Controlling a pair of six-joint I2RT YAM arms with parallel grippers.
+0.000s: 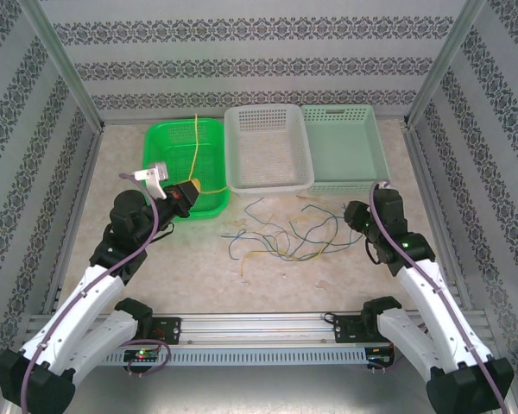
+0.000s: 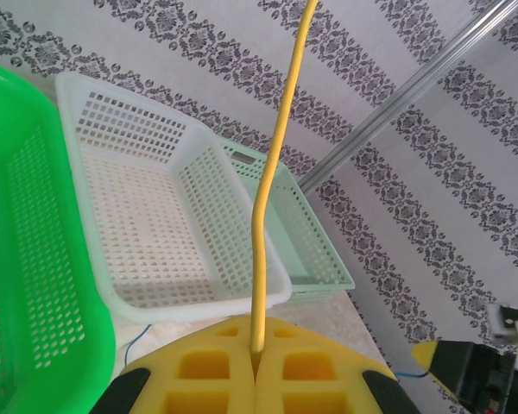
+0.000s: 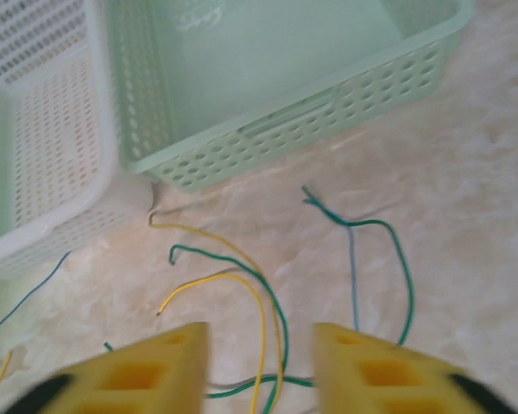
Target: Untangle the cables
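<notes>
My left gripper point(image 1: 187, 195) hangs over the green basket's near right corner, shut on a yellow cable point(image 1: 195, 147) that stands up above the basket. In the left wrist view the yellow cable point(image 2: 276, 147) rises straight out of the closed pads of that gripper point(image 2: 257, 358). The other cables point(image 1: 281, 237), yellow, green and blue, lie in a loose tangle on the table in front of the white basket. My right gripper point(image 1: 352, 214) is at the tangle's right end. It point(image 3: 261, 345) stands open well above a yellow cable point(image 3: 242, 289) and a green cable point(image 3: 272, 302), holding nothing.
Three baskets line the back: a green basket point(image 1: 160, 142), a white basket point(image 1: 268, 186) and a pale green basket point(image 1: 350, 187). The pale green basket point(image 3: 285, 129) and the white basket point(image 3: 34, 233) lie just beyond the right gripper. Patterned walls close in the sides.
</notes>
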